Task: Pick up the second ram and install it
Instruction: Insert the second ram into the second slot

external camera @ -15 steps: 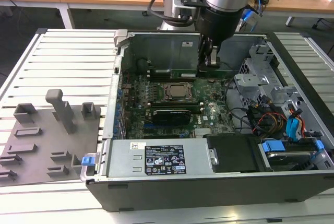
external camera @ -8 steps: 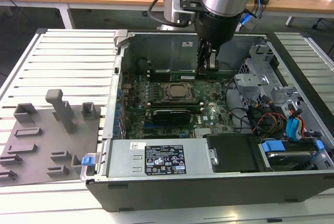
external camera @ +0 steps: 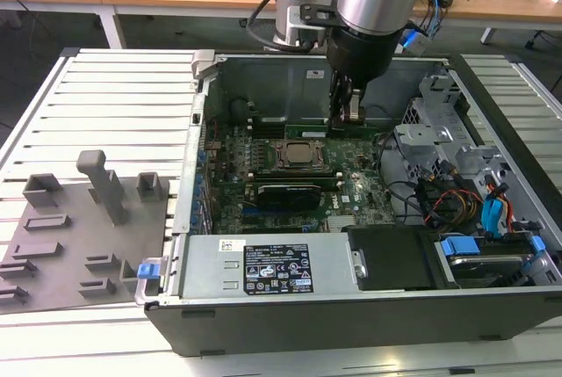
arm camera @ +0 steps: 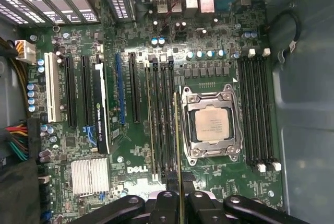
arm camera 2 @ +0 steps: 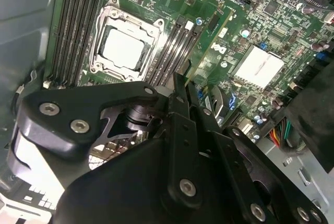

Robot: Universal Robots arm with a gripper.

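Note:
My gripper (external camera: pixel 346 113) hangs inside the open computer case, over the motherboard's far side. It is shut on the second ram (arm camera: pixel 177 130), a thin green stick seen edge-on in both wrist views. The second ram (arm camera 2: pixel 209 41) runs out from between the black fingers (arm camera 2: pixel 180 104), parallel to the black memory slots (arm camera: pixel 162 119). It hovers just beside the processor socket (arm camera: pixel 211 125), over the slot bank on the graphics-card side. A second bank of slots (arm camera: pixel 255 114) lies on the socket's other side. In the exterior view the green ram (external camera: pixel 360 128) shows just left of the fingers.
A black graphics card (arm camera: pixel 102 109) stands in an expansion slot, with a silver heatsink (arm camera: pixel 90 174) near it. Cables and a drive cage (external camera: pixel 474 192) crowd the exterior view's right. The power supply (external camera: pixel 272 267) sits at the front. A grey tray (external camera: pixel 53 263) with blocks lies outside the case.

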